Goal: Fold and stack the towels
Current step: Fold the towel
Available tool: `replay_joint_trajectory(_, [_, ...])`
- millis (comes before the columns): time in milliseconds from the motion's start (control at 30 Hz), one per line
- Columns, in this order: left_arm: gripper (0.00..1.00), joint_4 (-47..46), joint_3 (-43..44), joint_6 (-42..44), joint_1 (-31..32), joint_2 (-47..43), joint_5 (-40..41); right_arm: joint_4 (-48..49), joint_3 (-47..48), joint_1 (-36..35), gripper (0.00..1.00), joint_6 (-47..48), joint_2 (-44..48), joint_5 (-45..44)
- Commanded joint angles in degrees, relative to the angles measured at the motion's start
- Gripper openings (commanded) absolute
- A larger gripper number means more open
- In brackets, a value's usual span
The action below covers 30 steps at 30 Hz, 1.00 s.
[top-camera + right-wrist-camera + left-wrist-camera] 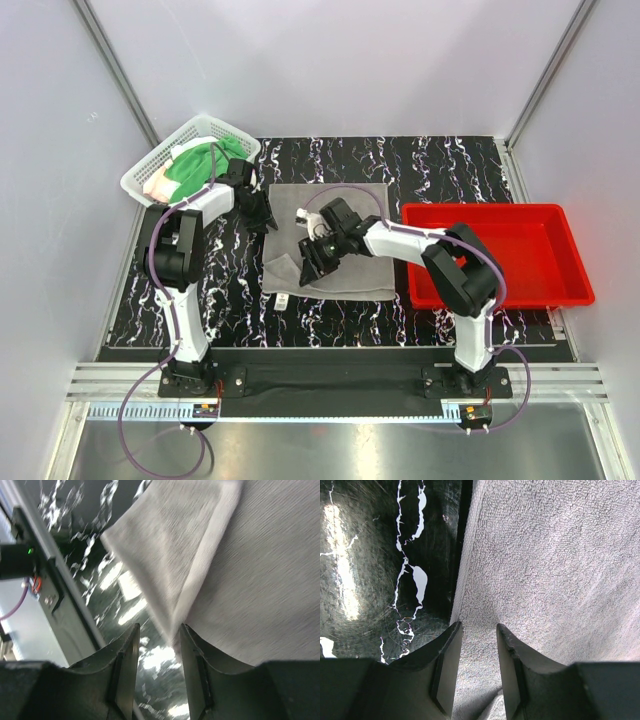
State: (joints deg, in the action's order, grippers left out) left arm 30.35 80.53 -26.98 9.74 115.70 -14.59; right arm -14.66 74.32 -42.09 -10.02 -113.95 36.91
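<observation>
A grey towel point(345, 235) lies spread on the black marbled table, its near-left corner turned over into a flap point(170, 530). My left gripper point(262, 218) sits low at the towel's left edge. In the left wrist view its jaws point(479, 625) stand apart, with grey cloth point(545, 570) lying between and under them. My right gripper point(308, 270) hovers by the folded corner. It is open point(159, 626), with bare table showing between its fingers and the flap's edge just ahead. A green towel point(200, 165), a pale one point(190, 150) and a pinkish one point(160, 185) sit in the basket.
The white mesh basket point(140, 178) stands at the back left corner. A red plastic tray point(480, 208) lies to the right of the towel, close to my right arm. White walls enclose the table on the left, back and right.
</observation>
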Motion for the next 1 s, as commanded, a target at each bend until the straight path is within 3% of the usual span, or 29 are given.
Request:
replay_joint_trajectory(0, [0.4, 1.1, 0.2, 0.6, -0.5, -3.3, 1.0, 1.6, -3.0, -1.6, 0.45, -0.6, 6.1, -0.7])
replay_joint_trajectory(133, [0.42, 3.7, 0.0, 1.0, -0.4, -7.6, 2.9, 1.8, -6.1, -2.0, 0.45, -1.2, 9.1, -1.4])
replay_joint_trajectory(267, [0.43, 2.4, -5.6, 1.7, 0.5, -13.7, 1.3, -0.1, -6.6, -2.0, 0.44, -1.5, 12.4, -5.3])
replay_joint_trajectory(400, [0.44, -4.3, -10.8, 0.7, 0.8, -15.6, -5.1, -3.0, -5.7, -1.9, 0.36, -3.1, 14.6, -15.8])
replay_joint_trajectory(567, [0.42, -1.8, -9.8, 0.9, 2.2, -10.9, -5.3, -7.9, -2.6, -1.8, 0.26, -5.0, 13.2, -33.2])
replay_joint_trajectory(767, [0.41, -0.6, -10.0, 1.2, 3.3, -9.2, -5.2, -8.4, -3.1, -1.2, 0.23, -5.5, 12.5, -35.3])
replay_joint_trajectory(967, [0.4, 2.7, -14.1, 3.7, 4.1, -13.3, -5.3, -8.0, -4.4, -0.9, 0.23, -5.3, 13.1, -35.4])
